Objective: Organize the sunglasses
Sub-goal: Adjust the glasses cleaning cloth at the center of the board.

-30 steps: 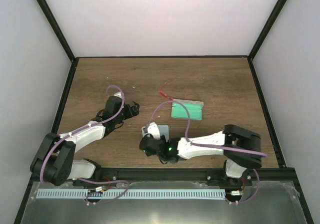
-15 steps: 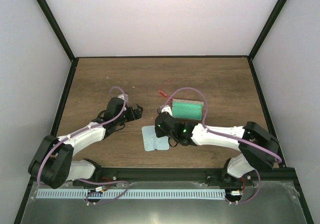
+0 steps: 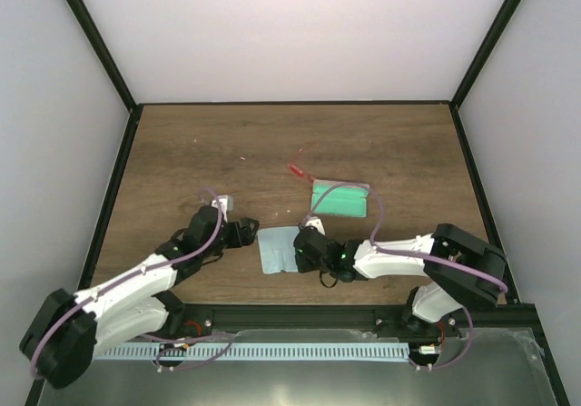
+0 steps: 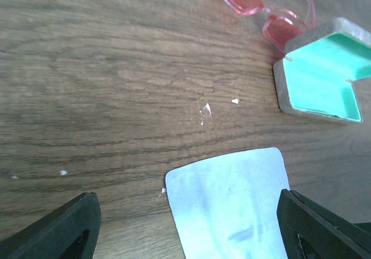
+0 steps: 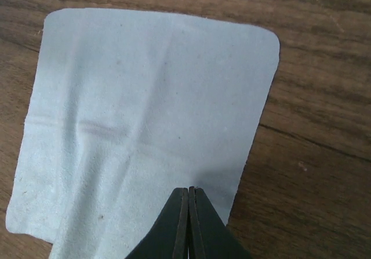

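The sunglasses [image 3: 298,170], small with a thin red frame, lie on the table just behind the open grey case with green lining [image 3: 340,199]. They also show in the left wrist view [image 4: 261,4], next to the case [image 4: 322,76]. The pale blue cloth [image 3: 277,250] lies flat in front of the case. My left gripper [image 3: 247,232] is open and empty at the cloth's left edge, with the cloth [image 4: 232,207] below and ahead of its fingers [image 4: 52,236]. My right gripper [image 5: 188,192] is shut, its tips over the cloth [image 5: 145,114] near its right edge.
Brown wooden table [image 3: 182,143] enclosed by white walls with black frame posts. Small white specks [image 4: 203,109] dot the wood near the cloth. The arm bases sit on the rail at the near edge.
My right gripper swung from over the cloth up toward the case, then came down onto the cloth's right side. My left arm drew back toward the near left. The cloth now lies flatter.
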